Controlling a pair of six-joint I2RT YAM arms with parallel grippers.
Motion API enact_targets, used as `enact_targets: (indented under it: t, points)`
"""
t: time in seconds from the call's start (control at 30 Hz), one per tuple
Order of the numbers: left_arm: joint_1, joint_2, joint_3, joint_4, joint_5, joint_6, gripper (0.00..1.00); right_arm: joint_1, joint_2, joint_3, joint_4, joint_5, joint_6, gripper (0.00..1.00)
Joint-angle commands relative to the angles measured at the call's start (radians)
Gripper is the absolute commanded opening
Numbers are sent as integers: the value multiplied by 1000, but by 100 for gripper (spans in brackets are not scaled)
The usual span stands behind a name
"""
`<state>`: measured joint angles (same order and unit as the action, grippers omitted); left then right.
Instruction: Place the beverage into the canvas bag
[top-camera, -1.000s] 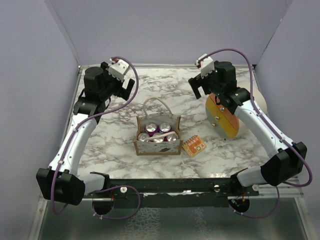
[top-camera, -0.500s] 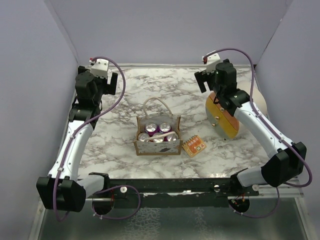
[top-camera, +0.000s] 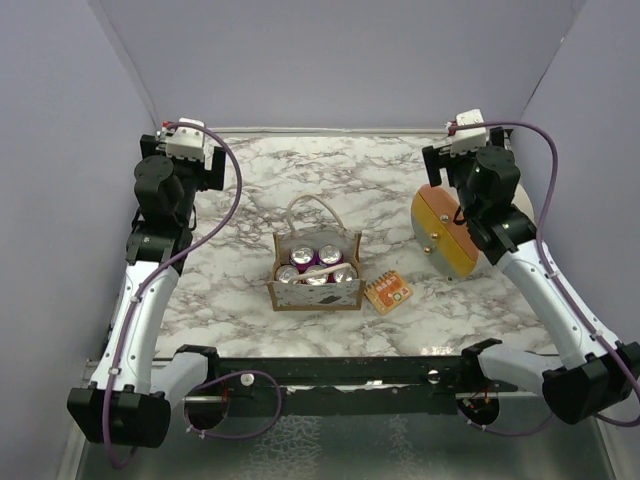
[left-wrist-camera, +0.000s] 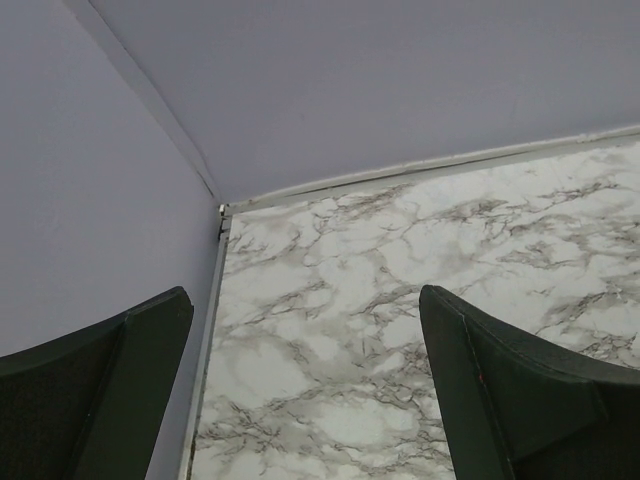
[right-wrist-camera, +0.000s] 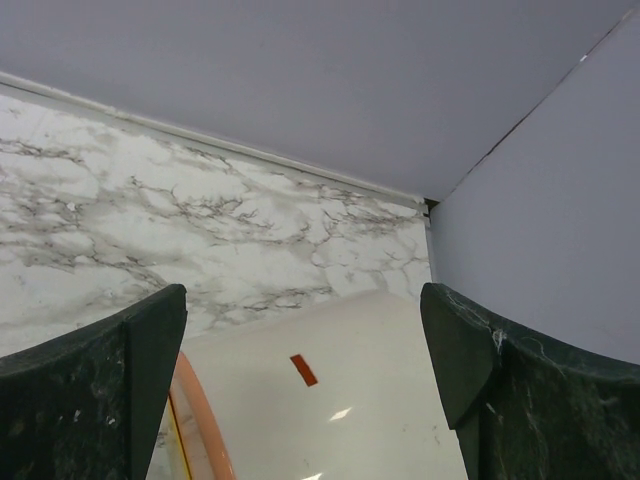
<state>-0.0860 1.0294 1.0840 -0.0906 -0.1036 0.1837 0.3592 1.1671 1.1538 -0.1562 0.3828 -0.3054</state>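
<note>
1. Top external view: the left arm (top-camera: 150, 270) is seen along the left edge of the marble desk (top-camera: 230, 270), with its wrist held up near the far left corner.
2. In the left wrist view the left jaws are spread wide. Nothing is held, and only bare marble and the corner of the walls are seen between the dark fingers (left-wrist-camera: 110, 390).
3. The bag (top-camera: 315, 293) is stood upright near the middle of the desk, well apart from both arms. Its pale patterned panel is turned toward the near edge.
4. Cans (top-camera: 330, 255) are held upright inside the bag, packed together with their silver-and-purple tops showing. Their exact number cannot be told. One rope handle (top-camera: 310, 203) is stood up at the far side, and the other is laid across the can tops.
5. An orange packet (top-camera: 388, 292) is laid flat on the desk just beside the bag's right side.
6. Farther right and farther back, a disc (top-camera: 445, 235), orange with a yellow band and a grey part, is propped on its edge. A white thing (right-wrist-camera: 350, 400) with a small red mark is seen right behind it in the right wrist view.
7. The right arm (top-camera: 560, 300) is seen along the right edge, with its wrist above the disc. The right jaws are spread wide and nothing is held.
</note>
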Motion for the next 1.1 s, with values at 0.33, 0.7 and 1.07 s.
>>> enact_targets:
  t: [0.33,0.7,1.07]
  points:
    - [6,-161,-10,-68,123,-64,99,-8,-210,-31,-124,-99,61,100]
    - [24,-217,-71,-84,169,-74,99,-43,-312,-96,-115,-163,33,100]
    - [100,-176,3,-168,204,-113,99,-131,-350,-118,-104,-256,56,100]
